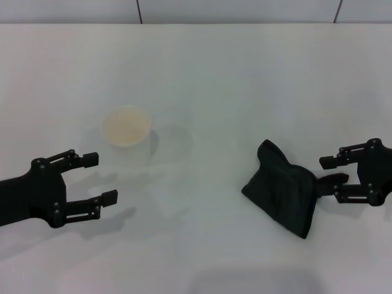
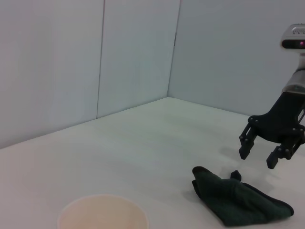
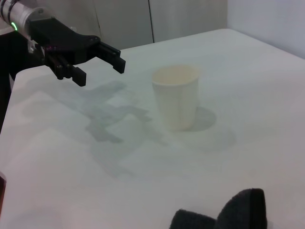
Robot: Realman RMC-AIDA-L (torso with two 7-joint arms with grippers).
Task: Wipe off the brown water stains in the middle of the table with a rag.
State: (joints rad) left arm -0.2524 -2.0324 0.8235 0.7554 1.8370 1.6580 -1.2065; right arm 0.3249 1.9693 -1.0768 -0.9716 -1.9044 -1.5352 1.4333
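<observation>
The rag is a dark green-black bundle lying on the white table, right of centre. It also shows in the left wrist view and the right wrist view. My right gripper is open and empty just right of the rag, its lower finger close to the rag's edge. In the left wrist view the right gripper hangs a little above the table behind the rag. My left gripper is open and empty at the front left, also shown in the right wrist view. No brown stain shows in any view.
A cream-white paper cup stands upright left of centre, beyond my left gripper. It also shows in the right wrist view and the left wrist view. Grey wall panels rise behind the table's far edge.
</observation>
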